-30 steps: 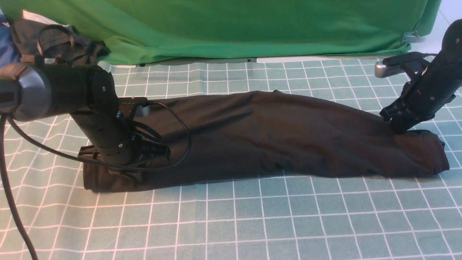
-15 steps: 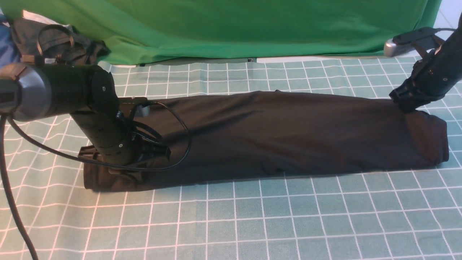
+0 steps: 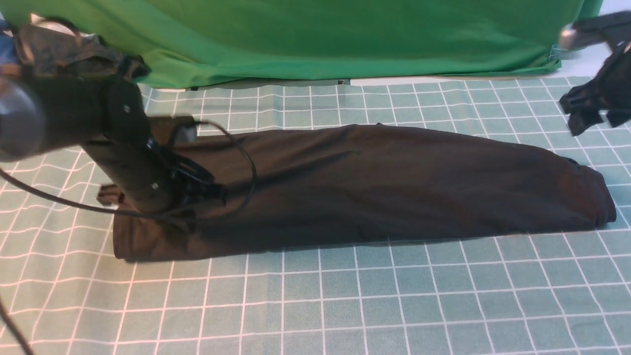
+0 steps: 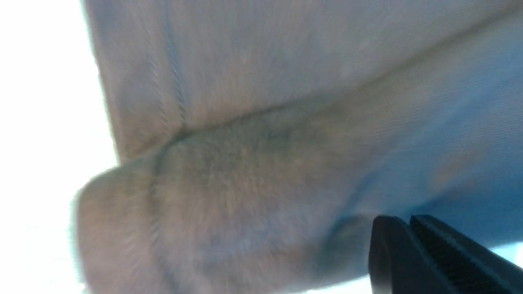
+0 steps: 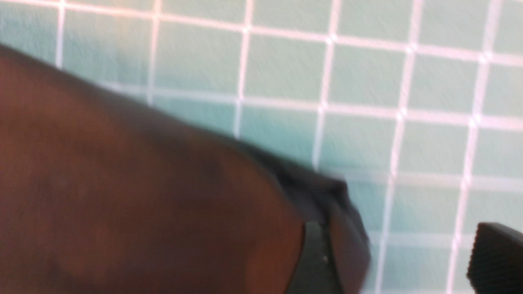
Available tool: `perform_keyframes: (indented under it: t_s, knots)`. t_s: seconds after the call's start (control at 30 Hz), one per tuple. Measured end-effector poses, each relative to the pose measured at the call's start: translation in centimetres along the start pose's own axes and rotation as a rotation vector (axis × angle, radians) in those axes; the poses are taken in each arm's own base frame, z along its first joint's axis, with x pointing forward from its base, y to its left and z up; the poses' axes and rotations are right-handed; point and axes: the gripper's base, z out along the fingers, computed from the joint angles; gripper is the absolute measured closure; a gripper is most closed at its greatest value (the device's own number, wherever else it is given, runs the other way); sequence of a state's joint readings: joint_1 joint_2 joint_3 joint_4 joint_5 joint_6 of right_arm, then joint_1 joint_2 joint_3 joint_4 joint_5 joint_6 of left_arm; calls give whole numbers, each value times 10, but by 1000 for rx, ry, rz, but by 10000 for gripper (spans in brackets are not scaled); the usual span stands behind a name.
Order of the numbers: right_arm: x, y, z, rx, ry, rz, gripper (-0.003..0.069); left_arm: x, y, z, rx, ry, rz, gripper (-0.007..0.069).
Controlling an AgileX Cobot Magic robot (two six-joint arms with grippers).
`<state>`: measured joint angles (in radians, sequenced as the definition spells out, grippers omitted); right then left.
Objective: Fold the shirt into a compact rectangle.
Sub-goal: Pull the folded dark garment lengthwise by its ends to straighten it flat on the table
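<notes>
While your left gripper (image 3: pixel 214 192) hangs low over the left end of the shirt (image 3: pixel 394 182), your right gripper (image 3: pixel 594 123) is up in the air at the far right, well apart from the cloth. The shirt lies on the grid-patterned table cover (image 3: pixel 345 305) as one long dark band, running from the near left to the right edge, with its right end rounded and bunched.

Look at your left wrist view: the two fingers (image 4: pixel 392 253) sit pressed together, with no gap that you can see between them. The shirt (image 4: pixel 265 163) fills that picture, blurred, with a seam and a fold line across it. You cannot tell from it whether a layer of cloth is caught between the pads.

Your right wrist view shows the jaws spread wide, one finger (image 5: pixel 314 261) by the shirt's edge (image 5: pixel 122 204) and the other off over the bare grid, with nothing held between them (image 5: pixel 402 228).

A black cable (image 3: pixel 249 162) loops from your left arm across the shirt. Behind the table hangs a bright green cloth (image 3: pixel 320 34), and a smaller dark garment (image 3: pixel 64 49) lies bundled at the far left corner.
</notes>
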<state>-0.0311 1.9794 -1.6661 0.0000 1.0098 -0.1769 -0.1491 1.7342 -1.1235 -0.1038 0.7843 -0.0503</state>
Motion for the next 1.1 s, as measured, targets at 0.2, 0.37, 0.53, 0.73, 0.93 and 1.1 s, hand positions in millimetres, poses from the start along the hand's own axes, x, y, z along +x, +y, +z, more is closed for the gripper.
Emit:
perform_keyframes:
  t_s: [0.2, 0.37, 0.53, 0.73, 0.93, 1.1]
  knots:
    - [19, -10, 6, -5, 136, 87, 123, 10, -3, -54, 16, -122, 13, 619]
    - [30, -20, 25, -2, 159, 126, 80, 39, -2, -89, 26, -204, 20, 618]
    - [34, -17, 58, -33, 196, 139, 80, 70, 1, -103, 32, -240, 21, 618]
    - [39, -9, 89, -116, 245, 136, 141, 94, 4, -108, 34, -254, 22, 618]
    - [38, -6, 89, -162, 235, 109, 516, 103, 4, -112, 36, -264, 23, 618]
    - [38, -17, 77, -143, 220, 107, 605, 107, 4, -117, 38, -270, 25, 618]
